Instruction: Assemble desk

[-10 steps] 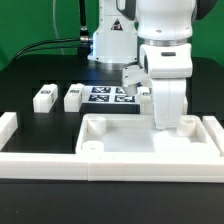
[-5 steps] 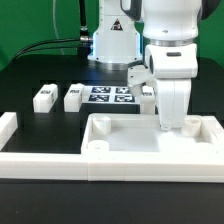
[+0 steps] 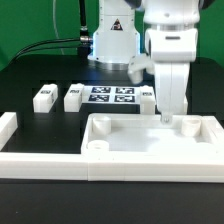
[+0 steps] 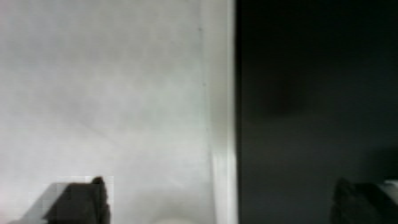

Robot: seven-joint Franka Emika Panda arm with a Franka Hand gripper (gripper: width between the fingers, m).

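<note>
The white desk top [image 3: 130, 142] lies at the front of the table with its rim up and round sockets at its corners. My gripper [image 3: 168, 114] hangs over its far right corner, next to the corner socket [image 3: 186, 123]. The jaws are open and hold nothing. In the wrist view the gripper [image 4: 228, 204] straddles the edge between the white desk top [image 4: 107, 100] and the black table [image 4: 311, 100]. Two white tagged legs [image 3: 43, 97] [image 3: 73, 97] lie at the exterior view's left. A third leg [image 3: 148, 98] lies just behind the gripper.
The marker board [image 3: 112, 95] lies between the legs. A low white border wall [image 3: 40, 162] runs along the front, with end pieces at the left [image 3: 8, 125] and right [image 3: 216, 130]. The robot base [image 3: 110, 45] stands at the back.
The gripper has moved a little toward the exterior view's right and risen slightly over the desk top's far right corner. The white desk top has slid a little to the right.
</note>
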